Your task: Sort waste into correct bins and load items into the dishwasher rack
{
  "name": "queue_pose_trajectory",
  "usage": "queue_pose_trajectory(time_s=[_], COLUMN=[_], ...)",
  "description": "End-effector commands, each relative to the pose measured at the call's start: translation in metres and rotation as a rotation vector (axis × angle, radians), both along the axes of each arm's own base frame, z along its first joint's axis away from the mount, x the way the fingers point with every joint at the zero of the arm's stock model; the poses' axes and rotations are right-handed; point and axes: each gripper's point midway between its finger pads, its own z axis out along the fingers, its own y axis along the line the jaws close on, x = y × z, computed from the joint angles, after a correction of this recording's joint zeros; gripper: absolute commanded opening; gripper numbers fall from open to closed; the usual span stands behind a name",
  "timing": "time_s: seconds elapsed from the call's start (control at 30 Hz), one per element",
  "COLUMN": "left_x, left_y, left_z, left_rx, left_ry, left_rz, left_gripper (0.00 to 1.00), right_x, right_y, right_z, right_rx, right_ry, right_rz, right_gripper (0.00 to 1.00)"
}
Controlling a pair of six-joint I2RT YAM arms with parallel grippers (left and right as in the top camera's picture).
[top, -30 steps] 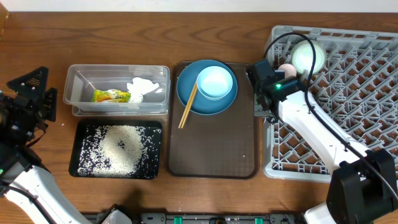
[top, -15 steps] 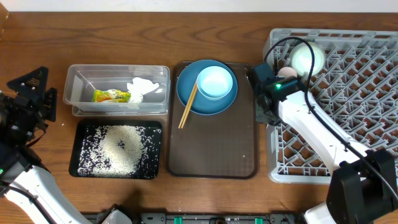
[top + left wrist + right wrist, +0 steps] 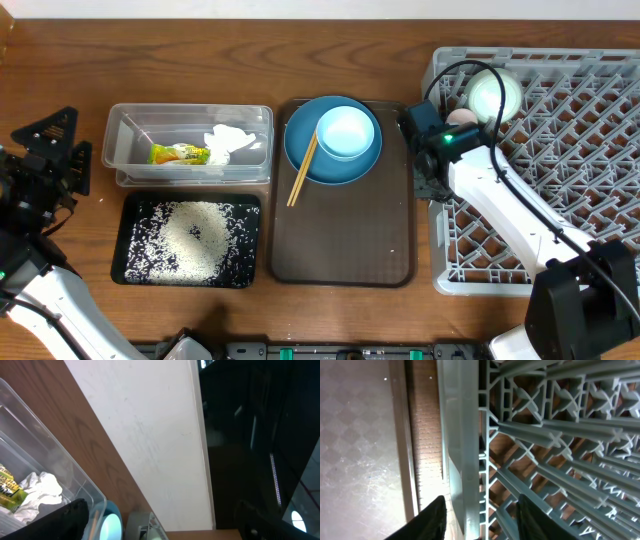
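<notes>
The grey dishwasher rack (image 3: pixel 560 150) stands at the right, with a pale mint bowl (image 3: pixel 495 92) and a small pink cup (image 3: pixel 460 116) in its far-left corner. My right gripper (image 3: pixel 432 185) straddles the rack's left wall (image 3: pixel 460 460); it is open, with a gap on each side of the wall. On the dark blue plate (image 3: pixel 300 150) sit a light blue bowl (image 3: pixel 347 132) and chopsticks (image 3: pixel 302 170). The clear tub (image 3: pixel 135 150) holds the napkin (image 3: pixel 228 142) and the wrapper (image 3: pixel 178 154). Rice (image 3: pixel 195 235) lies in the black tray (image 3: pixel 135 270). My left gripper (image 3: pixel 70 150) hangs open at the far left.
The plate rests at the far end of a dark brown serving tray (image 3: pixel 340 240) between the bins and the rack. A black cable (image 3: pixel 470 70) loops over the rack's corner. The left wrist view shows the tub (image 3: pixel 50 470), the white wall and a dark area.
The rack slid a little to the right and toward the front with my right gripper on its left wall. The right jaws have since opened off that wall. The left arm is unchanged.
</notes>
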Motion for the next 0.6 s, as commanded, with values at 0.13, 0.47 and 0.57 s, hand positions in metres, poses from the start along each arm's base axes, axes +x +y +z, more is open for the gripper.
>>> queue_pose_trajectory(time_s=[0.13,0.47,0.57], left_x=[-0.001,-0.001,-0.001], left_y=[0.000,0.000,0.000], left_z=[0.006,0.006,0.006], left_rx=[0.009,0.009,0.009], left_ry=[-0.013,-0.013,-0.013], left_rz=[-0.008,-0.008,-0.008], left_gripper=[0.95,0.95,0.95], right_x=[0.020,0.047,0.052], right_y=[0.022,0.113,0.131], right_z=[0.034,0.074,0.076], right_rx=[0.078,0.544,0.591], right_ry=[-0.032,-0.120,-0.156], right_rz=[0.102,0.237,0.283], right_gripper=[0.51,0.65,0.63])
